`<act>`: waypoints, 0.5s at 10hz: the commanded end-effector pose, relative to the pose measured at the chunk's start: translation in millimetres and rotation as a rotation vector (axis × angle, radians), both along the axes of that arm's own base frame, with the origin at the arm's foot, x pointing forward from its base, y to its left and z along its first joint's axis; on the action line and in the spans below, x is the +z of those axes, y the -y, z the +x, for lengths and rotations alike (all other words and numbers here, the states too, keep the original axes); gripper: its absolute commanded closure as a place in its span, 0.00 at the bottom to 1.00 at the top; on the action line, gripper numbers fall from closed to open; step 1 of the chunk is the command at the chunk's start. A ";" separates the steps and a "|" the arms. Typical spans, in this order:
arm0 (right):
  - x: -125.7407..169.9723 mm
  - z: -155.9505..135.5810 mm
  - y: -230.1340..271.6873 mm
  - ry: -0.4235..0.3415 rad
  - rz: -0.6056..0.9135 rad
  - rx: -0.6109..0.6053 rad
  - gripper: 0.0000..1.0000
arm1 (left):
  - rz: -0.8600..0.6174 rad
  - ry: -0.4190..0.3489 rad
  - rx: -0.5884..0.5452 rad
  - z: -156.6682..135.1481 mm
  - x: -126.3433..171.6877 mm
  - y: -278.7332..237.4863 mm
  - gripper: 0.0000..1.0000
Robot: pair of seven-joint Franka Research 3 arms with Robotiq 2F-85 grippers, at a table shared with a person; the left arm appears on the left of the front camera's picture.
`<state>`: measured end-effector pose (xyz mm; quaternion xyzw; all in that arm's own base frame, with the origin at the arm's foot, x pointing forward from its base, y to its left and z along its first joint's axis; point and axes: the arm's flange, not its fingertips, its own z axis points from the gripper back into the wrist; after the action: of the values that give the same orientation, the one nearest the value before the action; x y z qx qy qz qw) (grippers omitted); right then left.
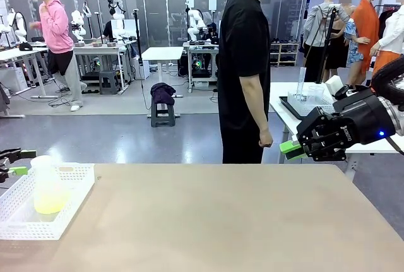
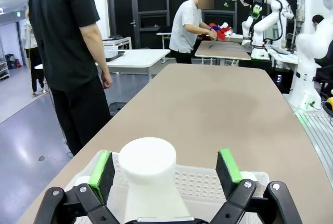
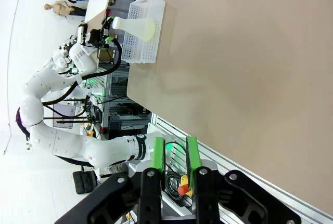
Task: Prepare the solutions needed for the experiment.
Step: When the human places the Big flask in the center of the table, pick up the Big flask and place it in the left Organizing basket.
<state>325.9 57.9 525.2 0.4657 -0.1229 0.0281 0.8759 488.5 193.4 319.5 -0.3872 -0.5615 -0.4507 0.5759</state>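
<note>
The solutions [image 1: 49, 205] sit as a shallow yellow-green layer in an upright flask [image 1: 47, 183], neck pointing up, inside a white basket [image 1: 74, 187] at lower left of the front view. The left gripper [image 2: 165, 169] has its jaws apart just short of the flask neck. The right gripper [image 1: 294, 148] hangs mid-right past the tabletop [image 1: 214, 221], jaws nearly together and empty. A person [image 1: 244, 64] stands behind, top centre.

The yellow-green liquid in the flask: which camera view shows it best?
The front view shows it best: the liquid forms a pale yellow-green layer at the bottom of the flask in the white basket. The right wrist view shows it small and far off. The left wrist view shows the flask's neck just beyond the left gripper fingers, not the liquid.
</note>
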 end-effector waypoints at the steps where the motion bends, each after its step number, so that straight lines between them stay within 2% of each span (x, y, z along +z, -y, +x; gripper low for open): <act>1: -0.1 0.7 -0.4 0.018 0.014 0.008 0.77 | 0.001 0.066 0.108 -29.3 23.8 -32.8 0.00; 2: -0.1 0.7 -0.4 0.018 0.014 0.008 0.77 | -0.016 0.095 0.122 -44.2 37.4 -47.0 0.00; 5: -0.1 0.7 -0.4 0.018 0.014 0.008 0.77 | -0.050 0.157 0.152 -58.6 61.5 -54.5 0.00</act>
<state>325.9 57.9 525.2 0.4657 -0.1228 0.0281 0.8759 430.3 261.4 380.8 -0.3234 -0.6284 -0.4204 0.5690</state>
